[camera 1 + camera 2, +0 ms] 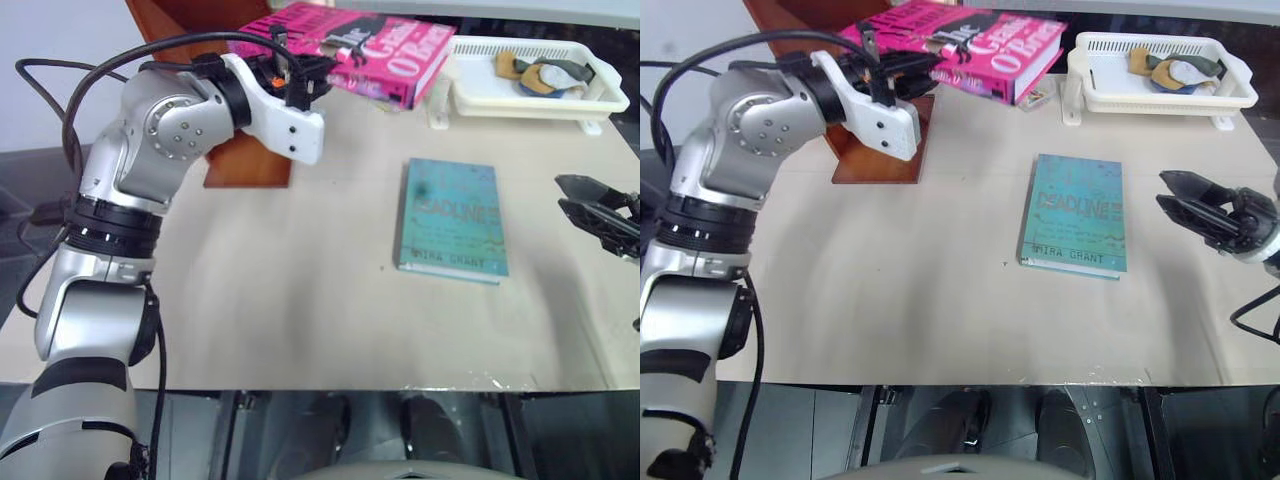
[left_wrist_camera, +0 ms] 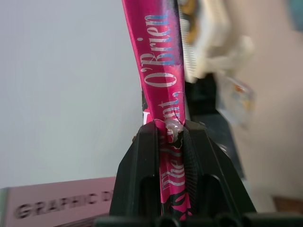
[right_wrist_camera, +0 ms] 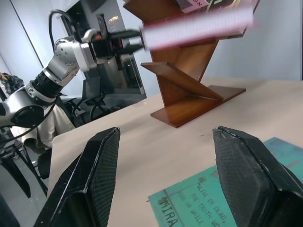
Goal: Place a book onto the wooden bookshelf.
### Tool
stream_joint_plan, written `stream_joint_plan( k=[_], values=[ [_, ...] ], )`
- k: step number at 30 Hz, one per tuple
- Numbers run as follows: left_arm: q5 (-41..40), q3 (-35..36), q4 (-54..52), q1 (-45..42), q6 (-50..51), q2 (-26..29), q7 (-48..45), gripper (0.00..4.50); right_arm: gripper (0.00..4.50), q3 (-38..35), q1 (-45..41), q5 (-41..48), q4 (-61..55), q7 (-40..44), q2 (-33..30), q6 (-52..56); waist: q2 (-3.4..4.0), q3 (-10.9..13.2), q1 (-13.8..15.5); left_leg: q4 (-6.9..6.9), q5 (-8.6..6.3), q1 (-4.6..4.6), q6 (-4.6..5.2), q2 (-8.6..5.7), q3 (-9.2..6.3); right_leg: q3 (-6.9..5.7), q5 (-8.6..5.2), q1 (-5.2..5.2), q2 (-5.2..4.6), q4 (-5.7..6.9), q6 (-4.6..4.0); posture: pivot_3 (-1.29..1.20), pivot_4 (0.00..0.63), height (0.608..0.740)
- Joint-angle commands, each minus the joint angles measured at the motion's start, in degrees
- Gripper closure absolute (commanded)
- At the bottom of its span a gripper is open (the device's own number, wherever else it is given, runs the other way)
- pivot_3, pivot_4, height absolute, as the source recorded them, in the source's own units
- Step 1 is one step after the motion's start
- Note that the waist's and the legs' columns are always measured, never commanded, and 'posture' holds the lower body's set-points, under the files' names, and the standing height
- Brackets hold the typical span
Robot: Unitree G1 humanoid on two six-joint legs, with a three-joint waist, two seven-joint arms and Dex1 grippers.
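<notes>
Left gripper (image 1: 300, 80) is clamped hard on the pink book (image 1: 345, 48), pinching it by one edge, so most of the weight hangs out past the jaws up at 12 o'clock of my head view. It's in the air next to the wooden bookshelf (image 3: 189, 90), not resting on a board yet as far as I can tell.

What worries me: an edge grip on a thick paperback could let it sag or twist in the jaws, and then a corner catches one of those slanted boards and the book pops out or nudges the whole shelf. The boards are angled too, so even a clean release might slide off.

Right gripper (image 1: 1200, 212) is at 3 o'clock, jaws partly open, holding nothing, just right of the teal book (image 1: 452, 218).

Count: at least three books, one shelf, one white basket (image 1: 530, 90) at 1 o'clock with a few small items I can't make out.
</notes>
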Motion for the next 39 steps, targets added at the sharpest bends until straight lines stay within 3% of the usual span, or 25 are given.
stream_joint_plan(
  k=[1,10,16,27,37,39],
  values=[
    [0.3,-0.1,1.2,-3.8,0.9,3.5,-5.4,4.26,1.32,-0.4,-2.1,-0.8,1.3,2.0,-0.2,-1.6,0.00,0.0,-0.1,0.00,0.00,0.00,0.00,0.00,0.00,0.00,0.00,0.00,0.01,0.00,0.00,0.00,0.150,0.740],
    [1.9,0.0,7.9,-8.2,8.5,7.7,-13.7,4.26,1.32,2.4,-10.7,-5.3,10.5,9.1,-2.8,-3.7,0.05,0.0,-1.4,0.04,0.00,0.00,0.01,0.00,0.00,-0.01,-0.01,-0.02,0.03,0.07,0.01,0.00,0.150,0.740],
    [0.9,0.3,7.8,-6.1,9.7,10.0,-16.4,4.26,1.32,3.7,-14.9,-7.2,14.0,13.3,-3.5,-4.6,0.06,0.0,-1.6,0.03,0.00,-0.06,0.00,0.00,0.01,-0.01,-0.01,-0.14,0.02,0.10,0.01,0.00,0.150,0.740],
    [1.5,0.2,11.8,-6.2,10.8,10.6,-13.6,4.26,1.32,5.2,-19.3,-8.5,14.1,14.6,-3.2,-5.5,0.14,0.0,-2.0,0.14,0.01,-0.37,0.00,0.01,0.04,0.02,-0.01,-0.50,0.03,0.23,0.01,0.00,0.150,0.740],
    [1.1,-0.1,16.6,-8.6,11.9,10.6,-13.1,4.26,1.32,4.7,-17.3,-9.0,13.3,13.9,-2.8,-6.8,0.14,0.0,-3.0,0.26,0.02,-0.82,0.00,-0.04,0.05,-0.01,0.00,-0.95,0.00,0.32,0.00,0.00,0.150,0.740],
    [1.0,-0.3,17.3,-9.0,11.8,10.4,-13.3,3.29,1.32,4.7,-17.3,-9.0,13.5,13.7,-2.8,-6.9,0.14,0.0,-3.1,0.26,0.02,-0.82,0.00,-0.03,0.05,-0.01,0.00,-0.97,0.00,0.34,0.00,0.00,0.150,0.740]
  ],
)
